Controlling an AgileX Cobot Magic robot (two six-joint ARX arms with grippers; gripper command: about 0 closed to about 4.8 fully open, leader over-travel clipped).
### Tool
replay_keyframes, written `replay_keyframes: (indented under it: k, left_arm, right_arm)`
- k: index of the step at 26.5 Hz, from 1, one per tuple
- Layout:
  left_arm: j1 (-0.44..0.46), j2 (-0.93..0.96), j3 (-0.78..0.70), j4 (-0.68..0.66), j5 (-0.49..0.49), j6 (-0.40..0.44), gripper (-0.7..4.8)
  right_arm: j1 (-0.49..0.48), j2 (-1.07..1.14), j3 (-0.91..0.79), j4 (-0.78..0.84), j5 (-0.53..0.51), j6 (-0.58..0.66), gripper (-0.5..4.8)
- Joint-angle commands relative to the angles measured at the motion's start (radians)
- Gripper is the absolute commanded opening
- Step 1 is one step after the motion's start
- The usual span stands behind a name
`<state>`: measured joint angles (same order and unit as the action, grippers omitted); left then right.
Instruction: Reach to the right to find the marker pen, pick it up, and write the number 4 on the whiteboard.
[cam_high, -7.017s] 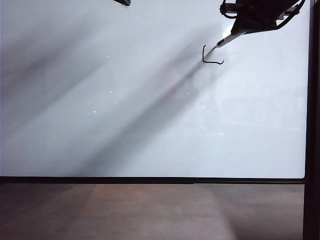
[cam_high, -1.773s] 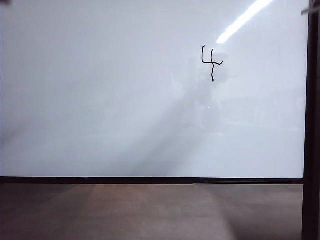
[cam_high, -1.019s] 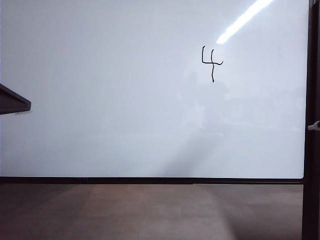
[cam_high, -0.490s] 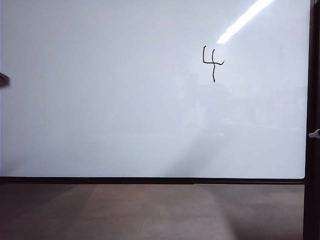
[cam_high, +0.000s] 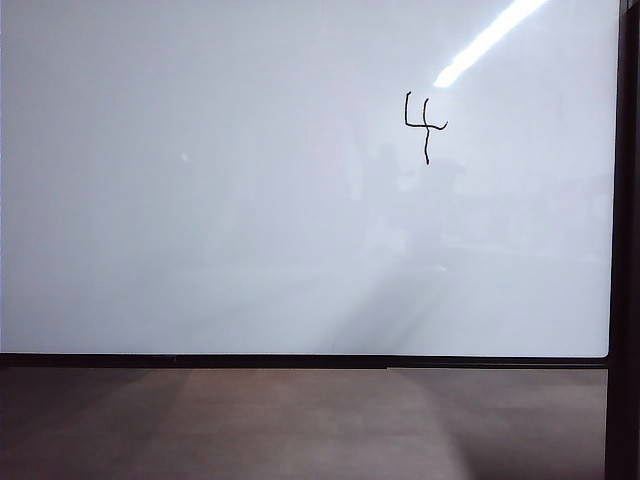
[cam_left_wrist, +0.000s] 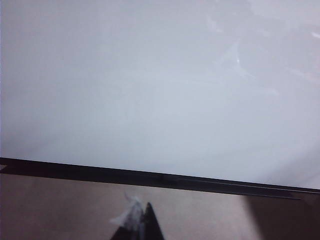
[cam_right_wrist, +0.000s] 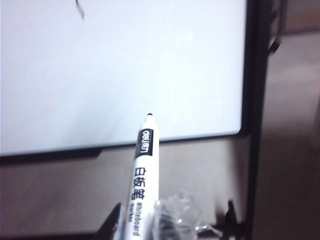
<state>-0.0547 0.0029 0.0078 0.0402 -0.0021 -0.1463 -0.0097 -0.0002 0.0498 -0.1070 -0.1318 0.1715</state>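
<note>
Right wrist view: my right gripper (cam_right_wrist: 150, 225), jaws clamping the marker pen (cam_right_wrist: 141, 170), tip aimed at the whiteboard (cam_right_wrist: 125, 75), the number 4 (cam_high: 424, 125) finished; left gripper (cam_left_wrist: 142, 225) jaws' state unclear.

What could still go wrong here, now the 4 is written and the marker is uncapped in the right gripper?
1. The right gripper, off the board's lower right corner, holds the marker pen tip out; a stray swing could streak the whiteboard or smudge the number 4.
2. Only the pen's rear end looks gripped, so it might slip.
3. The left gripper hangs near the board's bottom frame and could clip it.
</note>
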Motion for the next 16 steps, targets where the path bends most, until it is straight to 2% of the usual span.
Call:
replay_keyframes:
  k: [1,6,10,16]
  left_arm:
    - [0.001,0.001,0.001,0.005,0.003,0.008,-0.05]
    - [0.000,0.001,0.001,0.005,0.005,0.008,-0.05]
    - [0.000,0.001,0.001,0.005,0.005,0.008,-0.05]
    - [0.000,0.001,0.001,0.005,0.005,0.008,-0.05]
  right_arm:
    - [-0.008,0.003,0.004,0.022,-0.001,0.004,-0.01]
    - [-0.009,0.003,-0.027,0.037,-0.001,0.004,-0.01]
    - [-0.008,0.002,-0.045,-0.050,-0.001,0.004,-0.01]
    - [-0.010,0.003,-0.045,-0.053,-0.001,0.004,-0.01]
